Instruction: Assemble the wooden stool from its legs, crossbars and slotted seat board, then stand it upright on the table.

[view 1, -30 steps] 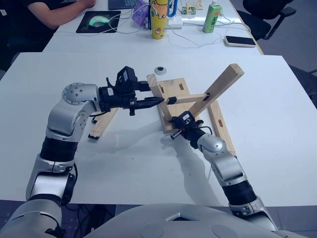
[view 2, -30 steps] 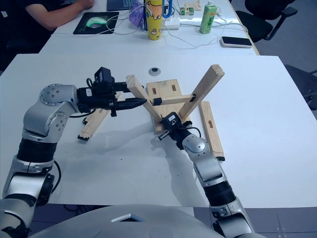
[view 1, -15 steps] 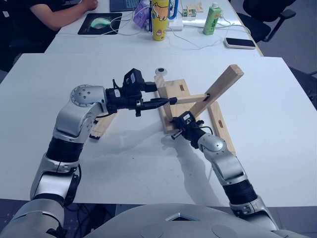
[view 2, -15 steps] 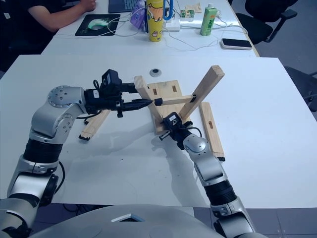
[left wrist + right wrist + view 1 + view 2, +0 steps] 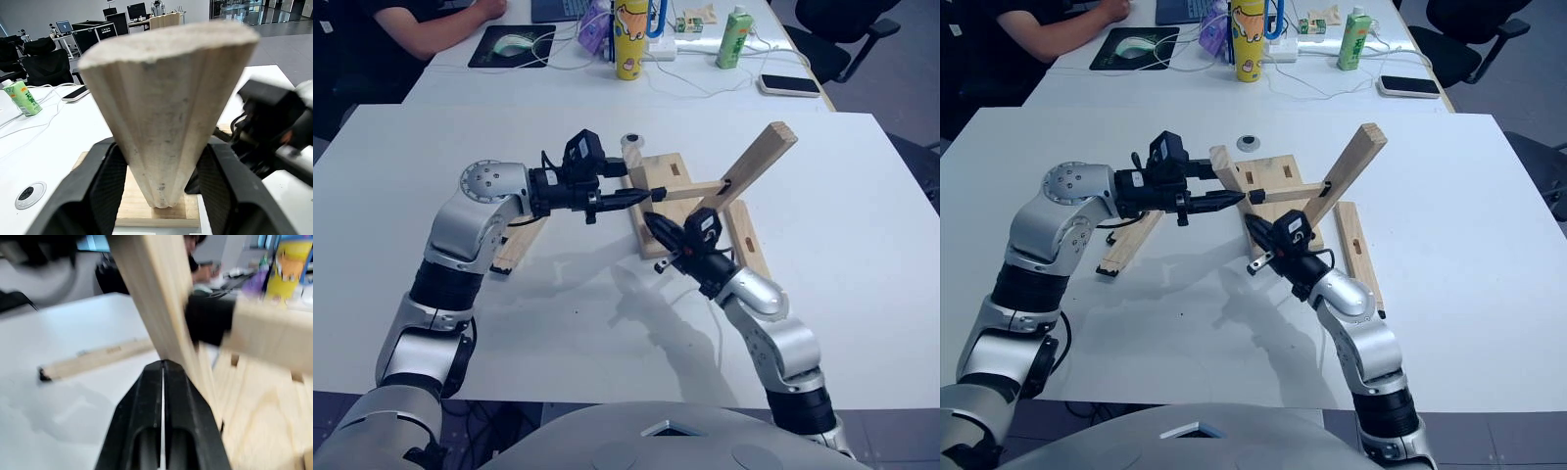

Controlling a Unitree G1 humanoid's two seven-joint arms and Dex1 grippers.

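The slotted seat board [image 5: 1278, 177] lies flat at the table's middle. Over it stands a V of two wooden legs, with a thin crossbar [image 5: 1289, 194] fixed only to the right one. My left gripper [image 5: 1234, 199] is shut on the left leg [image 5: 1225, 164], whose end is large in the left wrist view [image 5: 166, 98] between the black fingers [image 5: 105, 191]. The right leg [image 5: 1348, 170] slants up to the right. My right gripper [image 5: 1255, 231] hovers shut and empty just in front of the V's base, fingertips [image 5: 162, 364] pressed together, close to the held leg [image 5: 156, 298].
A spare slotted leg [image 5: 1357, 251] lies right of the board, another piece [image 5: 1131, 240] lies to its left under my left arm. A small round disc [image 5: 1248, 143] sits behind the board. The far table holds a yellow cup [image 5: 1248, 39], a green carton [image 5: 1353, 37] and a phone [image 5: 1407, 85].
My left gripper has carried its leg to the right, closer to the crossbar's end. My right gripper has lifted off the table at the V's base and now points up and left.
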